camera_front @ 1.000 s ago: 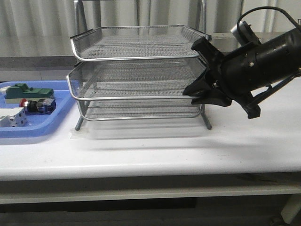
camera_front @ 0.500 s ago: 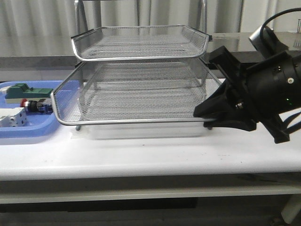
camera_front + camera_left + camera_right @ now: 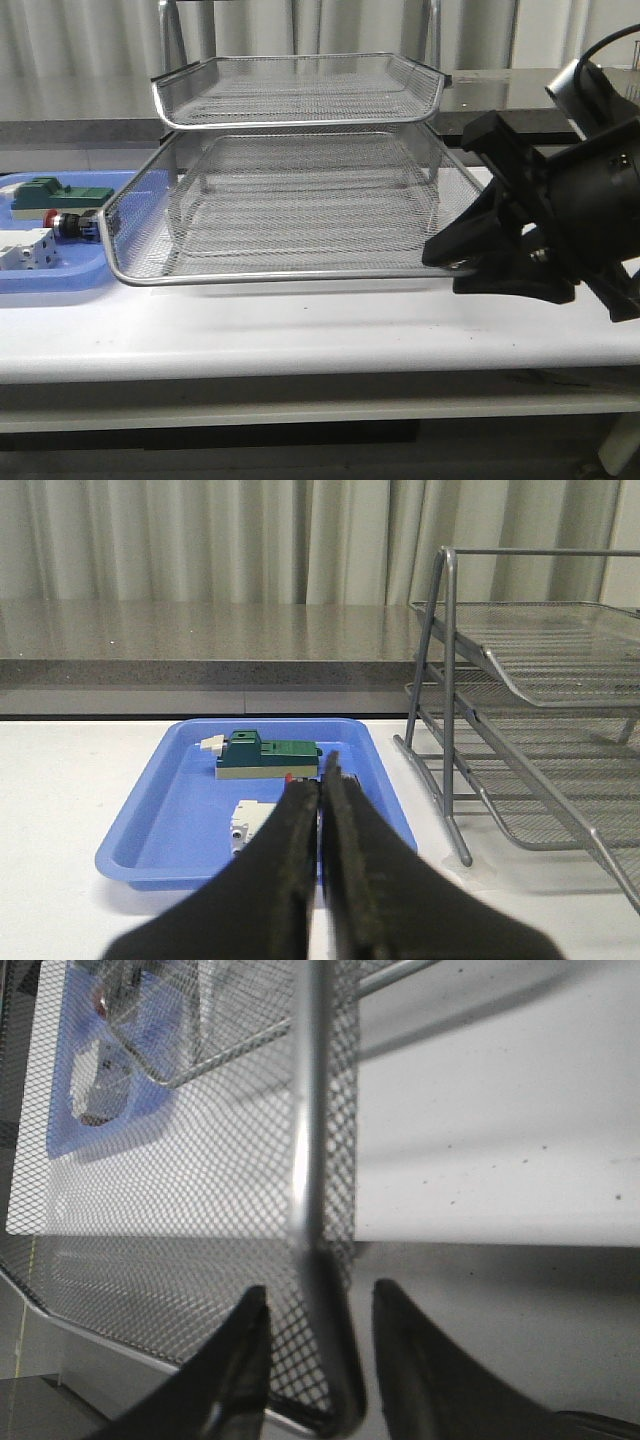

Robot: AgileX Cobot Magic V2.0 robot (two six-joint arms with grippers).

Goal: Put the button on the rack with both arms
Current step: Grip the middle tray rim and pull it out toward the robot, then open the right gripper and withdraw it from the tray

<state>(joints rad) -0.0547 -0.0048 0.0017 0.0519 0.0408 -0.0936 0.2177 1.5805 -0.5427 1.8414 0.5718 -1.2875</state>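
Button (image 3: 62,222) lies in the blue tray (image 3: 60,275), between the green block (image 3: 55,192) and the white component (image 3: 25,250), red head turned away from the rack (image 3: 300,150). Its long axis appears to run roughly along the table edge, level with the tray floor; the wrist views do not show enough of it to confirm.

Left gripper (image 3: 322,820): fingers pressed together, nothing between them. The tray sits directly ahead of and below the fingertips; only a sliver of red shows just beyond the tips, the remainder masked by the fingers themselves.

Right gripper (image 3: 455,260): jaws straddle the front corner rim of the middle mesh tray (image 3: 290,215), which stands drawn out toward the table edge. Jaws sit close on the rim; whether they actually clamp it cannot be told.

Judgement: the left arm is plainly the nearer to the button, the right being well apart across the rack. The pick falls to the left, which must part its fingers first.
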